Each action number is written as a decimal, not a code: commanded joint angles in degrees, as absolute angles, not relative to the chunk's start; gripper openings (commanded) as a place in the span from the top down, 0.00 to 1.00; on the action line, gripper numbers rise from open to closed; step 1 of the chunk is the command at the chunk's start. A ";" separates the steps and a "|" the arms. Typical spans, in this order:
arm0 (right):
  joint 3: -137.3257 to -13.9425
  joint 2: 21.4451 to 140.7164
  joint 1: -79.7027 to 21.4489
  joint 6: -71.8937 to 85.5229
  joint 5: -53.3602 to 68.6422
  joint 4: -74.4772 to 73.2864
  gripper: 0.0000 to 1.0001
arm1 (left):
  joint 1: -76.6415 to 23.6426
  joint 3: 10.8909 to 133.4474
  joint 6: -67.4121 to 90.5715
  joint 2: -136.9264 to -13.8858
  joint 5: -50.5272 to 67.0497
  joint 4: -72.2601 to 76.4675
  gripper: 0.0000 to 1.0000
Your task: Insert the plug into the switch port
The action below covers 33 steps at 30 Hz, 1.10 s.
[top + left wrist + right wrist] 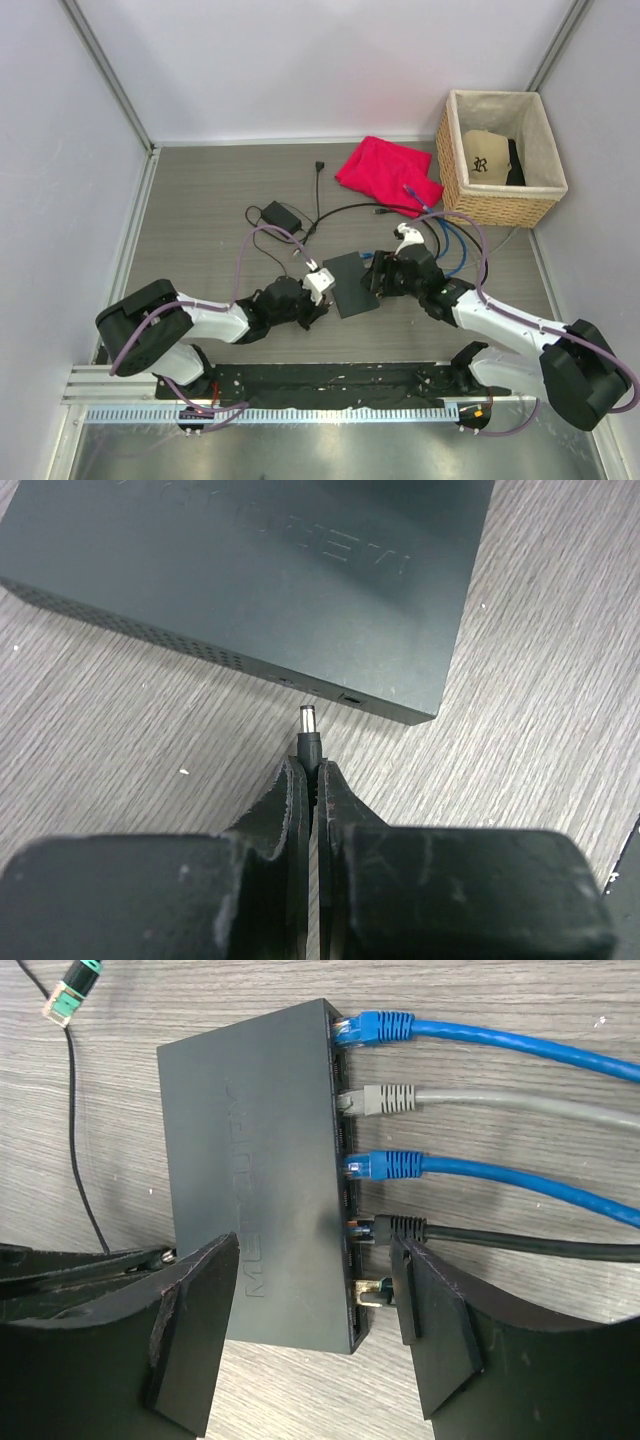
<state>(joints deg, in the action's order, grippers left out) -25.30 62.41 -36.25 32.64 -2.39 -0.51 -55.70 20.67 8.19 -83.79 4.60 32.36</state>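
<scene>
The switch (250, 570) is a flat dark grey box lying on the wood-grain table, also seen from above (352, 283). My left gripper (312, 770) is shut on a black barrel plug (308, 730). The plug's metal tip points at the switch's near edge, a short gap away, slightly left of a small socket (350, 697). My right gripper (310, 1330) is open and is above the switch's (260, 1160) port edge, the left finger over the box's top and the right finger beyond the edge. Along its port edge sit two blue cables, a grey one, a black one and a gold-clipped plug (375, 1292) beside my right finger (430, 1330).
A black power brick (280, 213) on a cord lies behind the left arm. A red cloth (388, 172) and a wicker basket (495, 205) holding a cap are at the back right. Blue cables (455, 245) loop beside the right arm. A loose green-tipped connector (72, 990) lies nearby.
</scene>
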 commanded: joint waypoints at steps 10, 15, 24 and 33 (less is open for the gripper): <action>-31.02 69.69 -35.95 27.86 5.62 1.14 0.34 | -57.74 24.26 2.99 -84.99 8.26 29.27 1.00; -31.73 71.01 -35.86 27.42 6.85 1.05 0.37 | -58.18 25.13 2.64 -85.25 8.53 26.99 1.00; -32.34 72.68 -35.86 27.16 8.17 0.53 0.38 | -58.54 28.39 1.76 -86.31 8.61 21.62 1.00; -32.26 73.47 -35.86 27.77 8.35 0.44 0.38 | -58.80 28.56 1.32 -84.55 9.67 19.95 1.00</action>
<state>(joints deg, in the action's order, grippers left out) -30.41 72.51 -35.59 27.40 6.13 -1.02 -57.78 27.33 2.13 -84.99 6.72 21.41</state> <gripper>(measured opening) 0.622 0.032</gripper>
